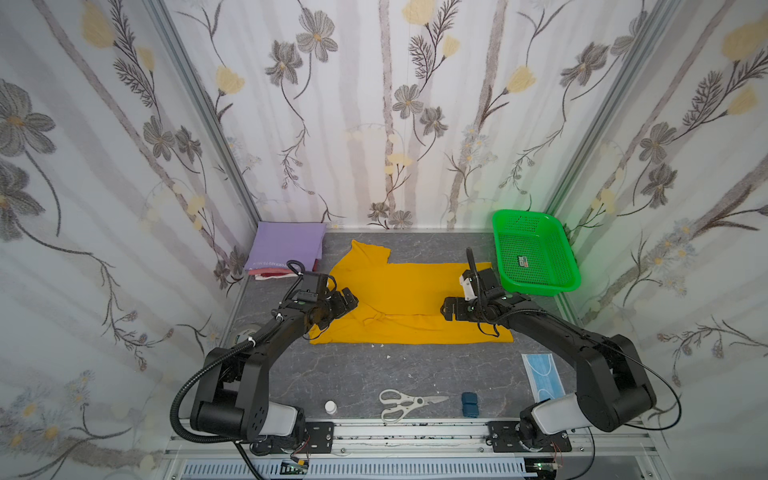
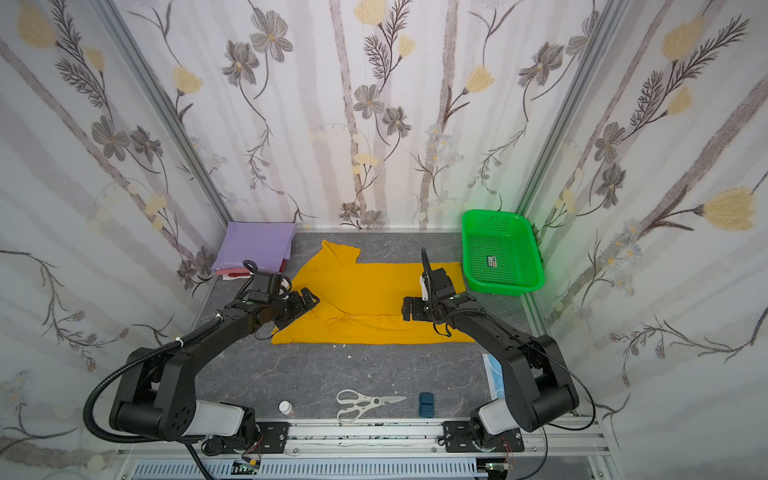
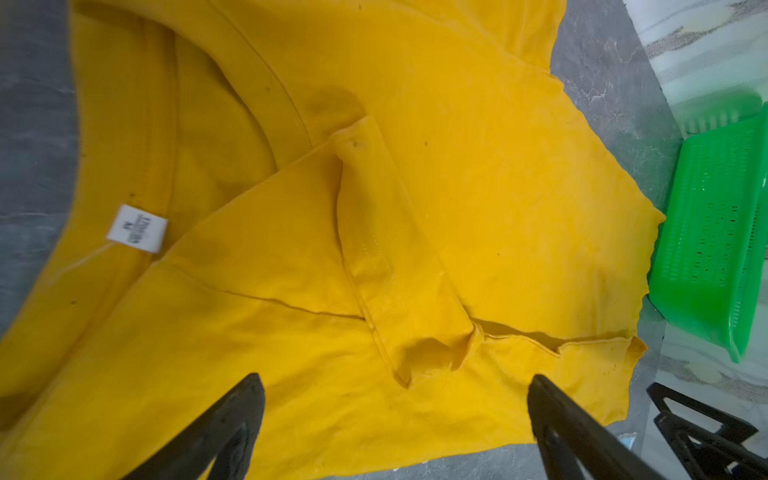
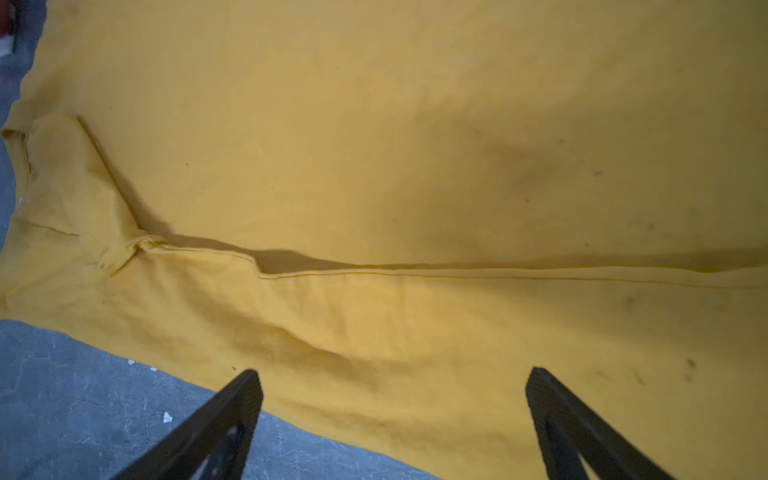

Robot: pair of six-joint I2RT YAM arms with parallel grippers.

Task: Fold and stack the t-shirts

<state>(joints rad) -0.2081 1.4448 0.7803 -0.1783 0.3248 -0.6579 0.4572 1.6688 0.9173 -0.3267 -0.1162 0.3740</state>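
Green basket (image 1: 540,286) at the tabletop's far right corner holds a small dark label (image 1: 523,261). Yellow t-shirt (image 1: 407,299) lies mid-tabletop, partly folded; left gripper (image 1: 351,302) and right gripper (image 1: 446,309) hover over it, jaws spread.

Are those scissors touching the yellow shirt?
Apart. Both top views show a wide stretch of bare grey table between the scissors and the yellow shirt.

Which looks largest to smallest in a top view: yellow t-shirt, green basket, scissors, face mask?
1. yellow t-shirt
2. green basket
3. scissors and face mask: these look about alike. The mask is partly hidden behind the right arm, so I am not ranking the two.
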